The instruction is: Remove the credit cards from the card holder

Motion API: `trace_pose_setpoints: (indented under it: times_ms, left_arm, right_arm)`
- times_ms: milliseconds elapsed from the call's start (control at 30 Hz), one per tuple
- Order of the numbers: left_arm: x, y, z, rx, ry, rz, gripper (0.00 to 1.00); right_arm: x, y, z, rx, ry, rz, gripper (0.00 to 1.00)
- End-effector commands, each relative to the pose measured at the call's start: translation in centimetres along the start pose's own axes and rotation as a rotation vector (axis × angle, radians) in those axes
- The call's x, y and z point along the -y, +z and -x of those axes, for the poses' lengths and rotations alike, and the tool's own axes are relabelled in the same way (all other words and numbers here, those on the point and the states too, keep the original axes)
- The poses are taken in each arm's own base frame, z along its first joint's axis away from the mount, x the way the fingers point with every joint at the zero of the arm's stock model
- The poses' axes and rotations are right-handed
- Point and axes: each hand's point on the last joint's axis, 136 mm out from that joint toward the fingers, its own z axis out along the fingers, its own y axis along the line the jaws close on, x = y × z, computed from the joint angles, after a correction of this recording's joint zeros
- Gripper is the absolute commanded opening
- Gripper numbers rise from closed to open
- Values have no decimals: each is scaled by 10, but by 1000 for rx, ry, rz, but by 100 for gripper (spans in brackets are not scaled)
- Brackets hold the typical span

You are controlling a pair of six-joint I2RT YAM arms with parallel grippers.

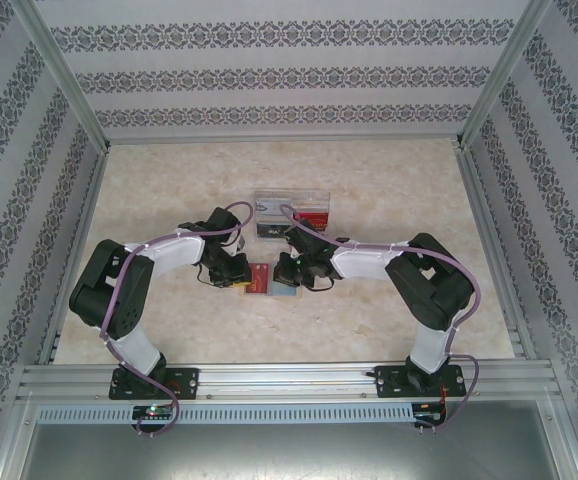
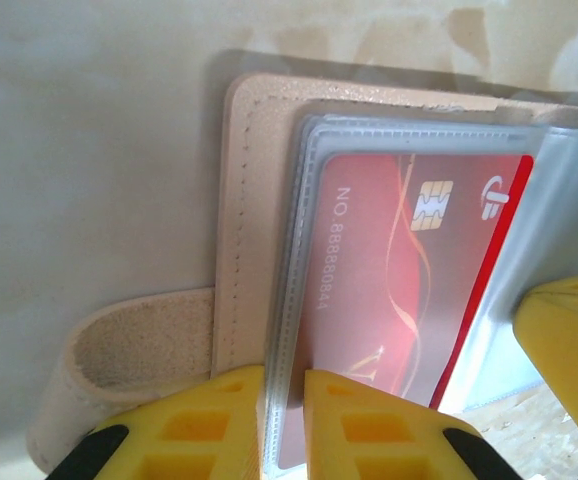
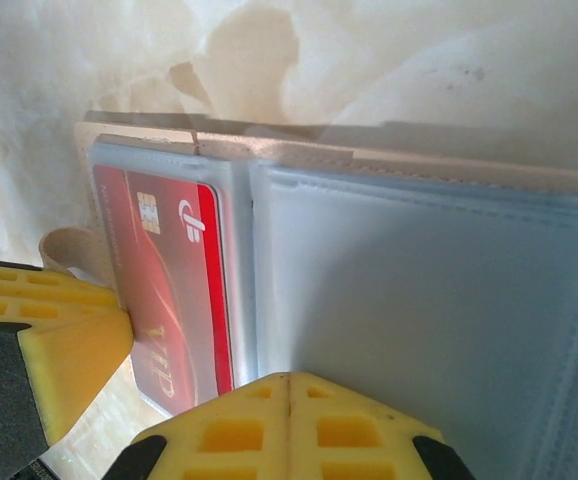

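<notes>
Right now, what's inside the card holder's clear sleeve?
A red credit card with a gold chip sits in a clear sleeve of the card holder. Anything behind that card is covered.

The card holder (image 2: 244, 220) is tan with pale stitching outside and grey-blue under clear sleeves inside. The credit card (image 2: 399, 290) is red with gold swirls, a gold chip and a white logo. The left gripper (image 2: 284, 390) and right gripper (image 3: 289, 390) are yellow with black patches. The tabletop (image 1: 399, 200) is marbled cream. The walls (image 1: 269, 70) are white with grey damask bands.
</notes>
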Motion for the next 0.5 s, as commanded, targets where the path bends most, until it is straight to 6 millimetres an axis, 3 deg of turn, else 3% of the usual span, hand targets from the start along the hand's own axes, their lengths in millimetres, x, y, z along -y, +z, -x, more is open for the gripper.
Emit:
trace_pose_setpoints:
  times_ms: [0,267,467]
  left_arm:
    - [-1,1,-6,-11,3,6,20]
    - [7,-15,2,36,19,5,25]
    - [6,-10,3,28,15,2,19]
  right_arm:
    - [-16,-9,6,29,-41,32,7]
    - [-27,-4,5,20,-72,36,11]
    - [-26,3,2,6,-73,28,11]
